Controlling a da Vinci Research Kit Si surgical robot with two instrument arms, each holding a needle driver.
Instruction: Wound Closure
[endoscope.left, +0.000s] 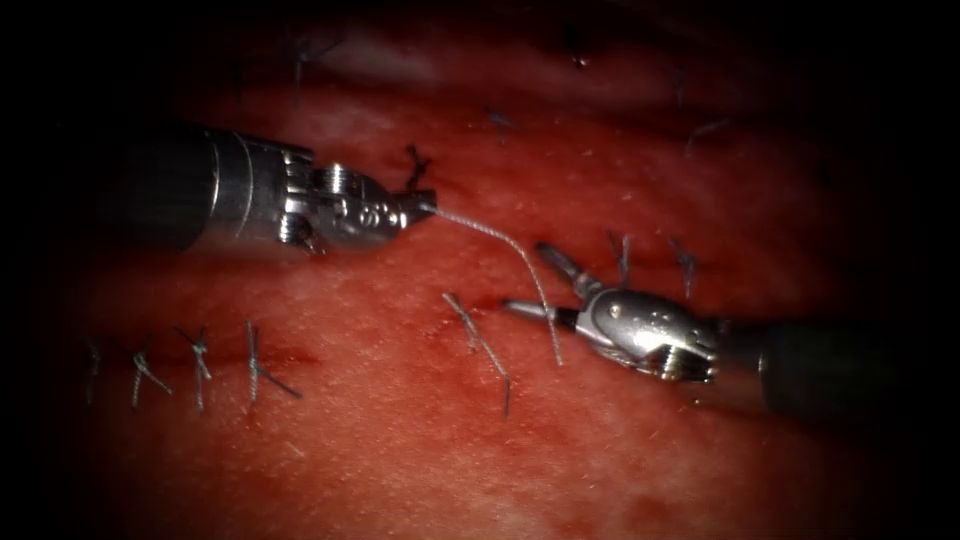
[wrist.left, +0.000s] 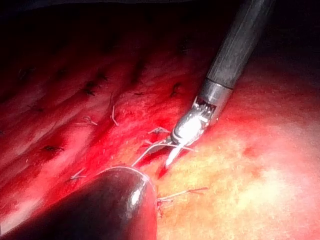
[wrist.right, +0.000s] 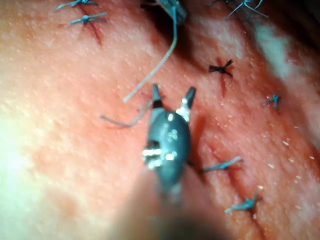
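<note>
Left tool (endoscope.left: 425, 203) has its jaws clamped on the thread (endoscope.left: 510, 245), limp and slippery-looking, best held near its end; right tool (endoscope.left: 535, 280) jaws gape, empty, beside it

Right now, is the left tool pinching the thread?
Touching. In the endoscope view the left tool has its jaws shut on the end of the thread, which curves down from there past the open right tool.

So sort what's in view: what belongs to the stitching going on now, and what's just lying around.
In use:
- left gripper, shut on the thread
- right gripper, open, holding nothing
- tissue

Lying about:
- finished stitches
- cut thread ends

No needle to point to.
</note>
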